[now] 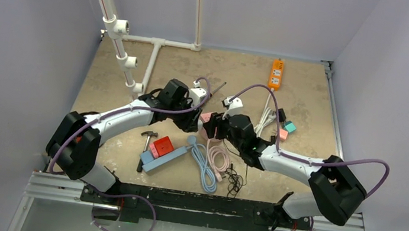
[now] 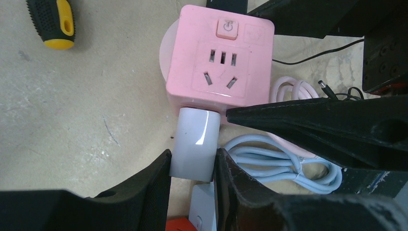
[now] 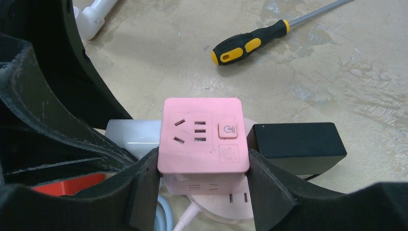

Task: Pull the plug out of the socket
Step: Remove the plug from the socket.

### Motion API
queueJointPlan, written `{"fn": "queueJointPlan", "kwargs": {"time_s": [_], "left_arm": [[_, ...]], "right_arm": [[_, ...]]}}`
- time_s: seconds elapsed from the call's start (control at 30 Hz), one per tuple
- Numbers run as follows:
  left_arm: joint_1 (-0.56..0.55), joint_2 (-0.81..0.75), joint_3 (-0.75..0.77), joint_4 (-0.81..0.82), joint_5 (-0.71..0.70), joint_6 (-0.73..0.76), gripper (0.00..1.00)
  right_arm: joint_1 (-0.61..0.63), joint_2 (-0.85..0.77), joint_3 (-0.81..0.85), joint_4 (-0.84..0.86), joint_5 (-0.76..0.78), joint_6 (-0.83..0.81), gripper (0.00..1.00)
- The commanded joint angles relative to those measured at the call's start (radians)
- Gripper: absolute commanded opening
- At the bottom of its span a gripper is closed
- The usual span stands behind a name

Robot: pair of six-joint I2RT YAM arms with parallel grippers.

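Observation:
The pink cube socket is held up off the table, and my right gripper is shut on its two sides. A white plug sticks out of one side of the socket, its body flush against the pink face. My left gripper is shut on this plug, one pad on each flank. In the top view both grippers meet at the socket in the middle of the table. A black adapter sits in the socket's opposite side.
A black-and-yellow screwdriver lies beyond the socket. A coiled blue cable and a pink cable lie on the near side. A hammer, a red block on a blue box, an orange power strip and white pipes surround the spot.

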Motion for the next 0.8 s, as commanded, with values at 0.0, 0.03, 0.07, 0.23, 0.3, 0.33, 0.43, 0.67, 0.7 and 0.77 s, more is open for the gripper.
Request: {"fn": "queueJointPlan", "kwargs": {"time_s": [0.0,0.03,0.07,0.23,0.3,0.33,0.43,0.67,0.7,0.77], "left_arm": [[0.089,-0.025,0.036,0.011,-0.153,-0.009,0.0],[0.096,-0.021,0.038,0.009,-0.157,-0.008,0.0],[0.102,-0.018,0.04,0.01,-0.161,-0.009,0.0],[0.112,-0.003,0.044,-0.001,-0.182,-0.012,0.0],[0.111,-0.007,0.04,0.003,-0.147,-0.011,0.0],[0.111,-0.011,0.037,0.012,-0.123,-0.012,0.0],[0.11,-0.019,0.029,0.031,-0.058,-0.014,0.0],[0.067,-0.044,0.02,0.037,-0.009,-0.007,0.0],[0.06,-0.052,0.019,0.034,-0.01,-0.005,0.0],[0.048,-0.068,0.013,0.036,-0.009,-0.006,0.0]], "right_arm": [[-0.006,-0.084,-0.033,0.008,-0.063,-0.082,0.0],[-0.006,-0.088,-0.034,0.01,-0.072,-0.084,0.0],[-0.006,-0.09,-0.034,0.01,-0.079,-0.086,0.0],[-0.005,-0.096,-0.037,0.012,-0.094,-0.088,0.0],[-0.004,-0.095,-0.039,0.01,-0.084,-0.086,0.0],[-0.005,-0.092,-0.038,0.009,-0.073,-0.083,0.0],[-0.005,-0.066,-0.027,-0.008,-0.026,-0.063,0.0],[-0.004,0.019,0.025,-0.065,0.13,0.001,0.0],[-0.004,0.028,0.034,-0.078,0.153,0.017,0.0],[-0.004,0.05,0.049,-0.1,0.19,0.035,0.0]]}}
